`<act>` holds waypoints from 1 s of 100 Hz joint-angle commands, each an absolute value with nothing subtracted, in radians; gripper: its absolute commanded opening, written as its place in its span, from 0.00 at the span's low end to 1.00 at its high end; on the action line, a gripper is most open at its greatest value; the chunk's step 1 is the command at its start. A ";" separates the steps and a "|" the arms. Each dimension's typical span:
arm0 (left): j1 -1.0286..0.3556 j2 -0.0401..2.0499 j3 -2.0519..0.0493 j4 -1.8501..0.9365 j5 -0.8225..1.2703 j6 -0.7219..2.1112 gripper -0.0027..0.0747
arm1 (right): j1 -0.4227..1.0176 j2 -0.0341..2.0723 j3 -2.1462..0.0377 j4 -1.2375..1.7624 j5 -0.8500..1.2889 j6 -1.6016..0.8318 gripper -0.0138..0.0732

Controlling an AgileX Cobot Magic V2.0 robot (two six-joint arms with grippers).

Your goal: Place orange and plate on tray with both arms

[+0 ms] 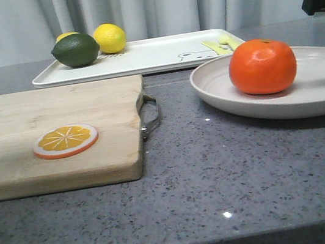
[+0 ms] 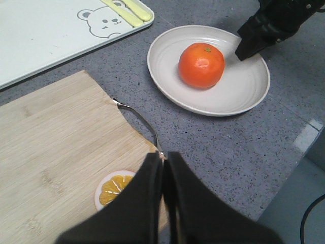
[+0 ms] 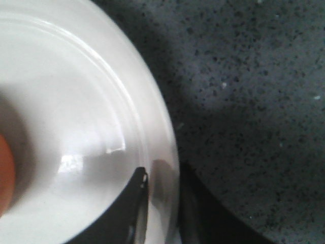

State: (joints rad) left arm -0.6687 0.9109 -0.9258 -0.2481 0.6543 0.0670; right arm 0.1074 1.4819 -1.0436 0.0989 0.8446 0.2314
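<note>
The orange [image 1: 262,66] sits in the off-white plate [image 1: 324,87] at the right of the counter; both also show in the left wrist view, the orange [image 2: 201,64] on the plate [image 2: 238,91]. The white tray [image 1: 152,55] with the bear drawing lies behind them. My right gripper [image 3: 161,175] straddles the plate's rim [image 3: 162,152], one finger inside and one outside, closing on it. It also shows in the left wrist view [image 2: 250,46]. My left gripper [image 2: 163,155] is shut and empty, above the cutting board's corner.
A wooden cutting board [image 1: 41,135] with a metal handle [image 1: 151,114] lies at the left and carries an orange slice disc [image 1: 65,140]. A green lime [image 1: 75,50] and a yellow lemon [image 1: 109,37] sit on the tray's left end. Grey curtains hang behind.
</note>
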 commanded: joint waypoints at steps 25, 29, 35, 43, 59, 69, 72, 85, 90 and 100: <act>-0.667 0.897 -0.955 -0.268 0.579 0.067 0.01 | 0.077 1.453 -1.078 0.121 0.825 0.238 0.08; -0.667 0.897 -0.955 -0.268 0.579 0.067 0.01 | 0.072 1.453 -1.078 0.129 0.825 0.238 0.08; -0.667 0.897 -0.955 -0.268 0.579 0.067 0.01 | 0.065 1.451 -1.078 0.148 0.822 0.238 0.08; -0.667 0.897 -0.955 -0.268 0.579 0.067 0.01 | 0.063 1.450 -1.078 0.166 0.812 0.238 0.08; -0.667 0.897 -0.955 -0.268 0.579 0.065 0.01 | 0.056 1.450 -1.081 0.251 0.772 0.189 0.08; -0.667 0.897 -0.955 -0.302 0.579 0.065 0.01 | 0.056 1.451 -1.103 0.347 0.747 0.127 0.08; -0.667 0.897 -0.955 -0.310 0.579 0.065 0.01 | 0.056 1.453 -1.115 0.369 0.742 0.108 0.08; -0.667 0.897 -0.955 -0.312 0.579 0.065 0.01 | 0.056 1.470 -1.182 0.426 0.733 0.069 0.08; -0.667 0.897 -0.955 -0.312 0.579 0.065 0.01 | 0.056 1.485 -1.218 0.428 0.739 0.069 0.08; -0.667 0.897 -0.955 -0.312 0.579 0.065 0.01 | 0.058 1.536 -1.313 0.431 0.781 0.068 0.08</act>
